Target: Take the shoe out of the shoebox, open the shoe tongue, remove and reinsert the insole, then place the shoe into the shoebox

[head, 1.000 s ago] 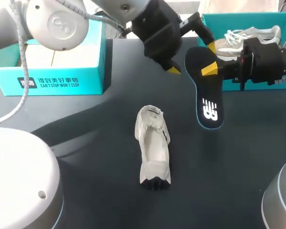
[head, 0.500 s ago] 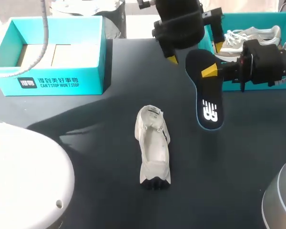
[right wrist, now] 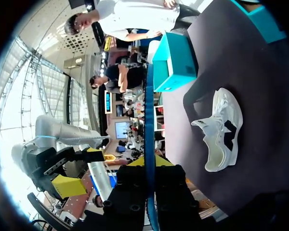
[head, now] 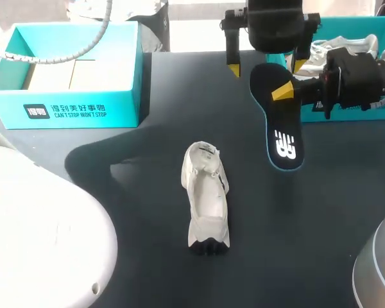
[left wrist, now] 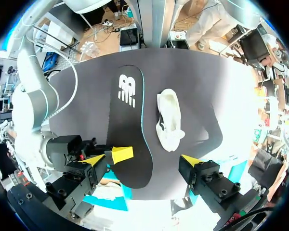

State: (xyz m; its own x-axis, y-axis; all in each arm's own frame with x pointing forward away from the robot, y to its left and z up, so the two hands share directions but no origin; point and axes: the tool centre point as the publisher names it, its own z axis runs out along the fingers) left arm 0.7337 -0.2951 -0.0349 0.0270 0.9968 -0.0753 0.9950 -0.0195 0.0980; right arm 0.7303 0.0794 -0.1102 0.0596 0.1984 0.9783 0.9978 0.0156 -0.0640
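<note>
right jaws clamp insole (head: 279,128) mid-air above worktop (head: 147,160), left jaws open just over its gripped end, shoe (head: 206,199) lying on worktop nearby.

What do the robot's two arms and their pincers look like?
The left arm and right arm have rounded white-grey shells; a grey cable runs along the left one. The left pincer and right pincer each have a blocky black body and bright yellow wedge-shaped tips.
</note>
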